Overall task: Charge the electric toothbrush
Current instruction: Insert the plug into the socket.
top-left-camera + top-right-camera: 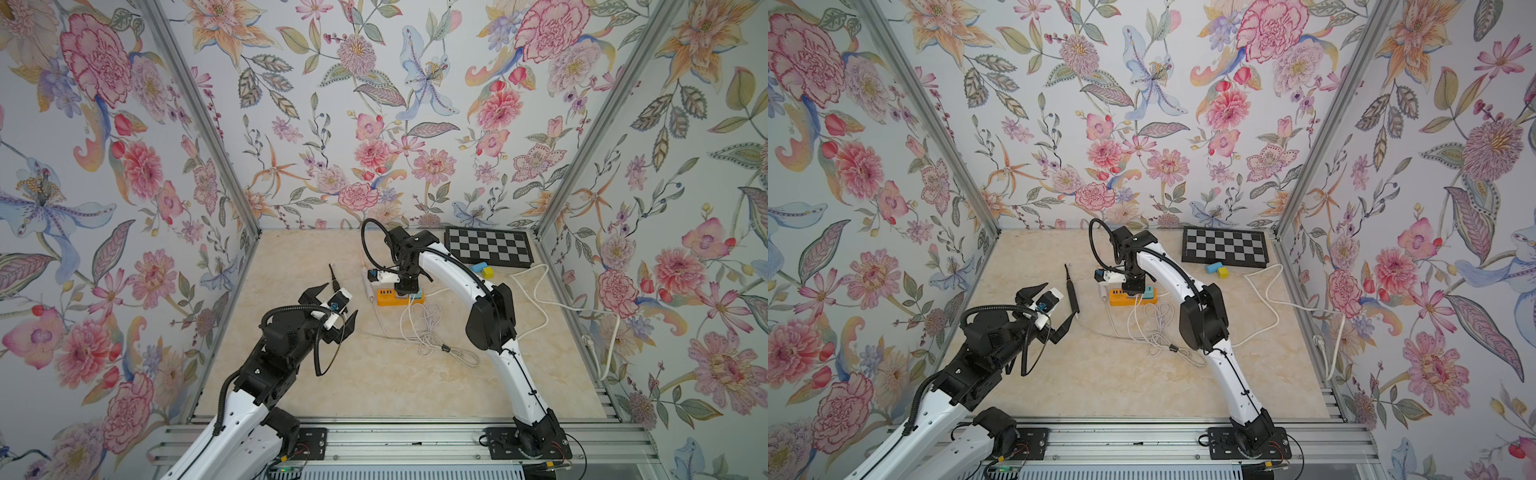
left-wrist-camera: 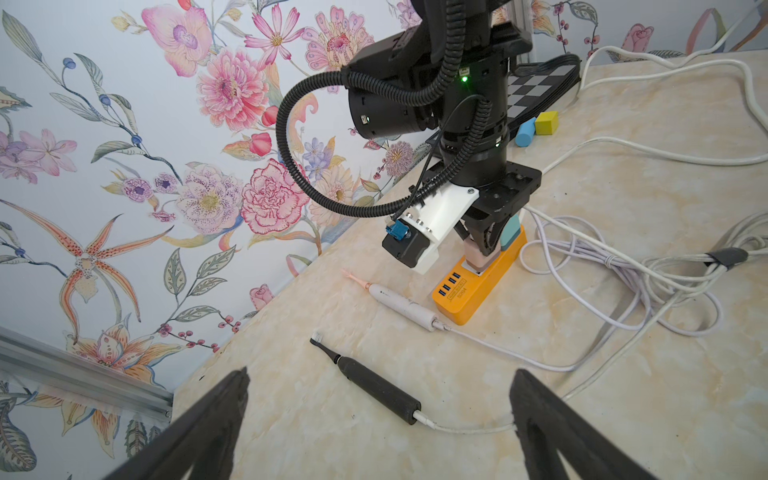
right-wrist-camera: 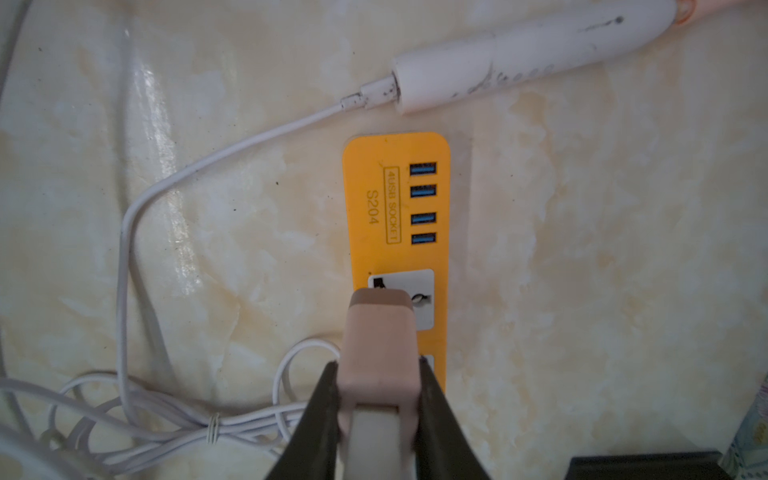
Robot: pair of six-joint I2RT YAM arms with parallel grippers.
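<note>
right gripper (image 3: 377, 365) clamps pink adapter (image 3: 380, 332) at orange power strip (image 3: 397, 208) socket; left gripper (image 2: 380, 374) spread wide, empty (over cabled black toothbrush (image 2: 390, 399)).

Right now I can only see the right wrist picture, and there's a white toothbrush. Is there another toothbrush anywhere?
Observer: Yes, a black toothbrush lies on the table, a cable in its end.
Operator: Is the left gripper holding it?
Observer: No. The left gripper is open and empty.
Operator: What else is in the strip?
Observer: A teal plug sits in the strip beside your pink plug.
</note>
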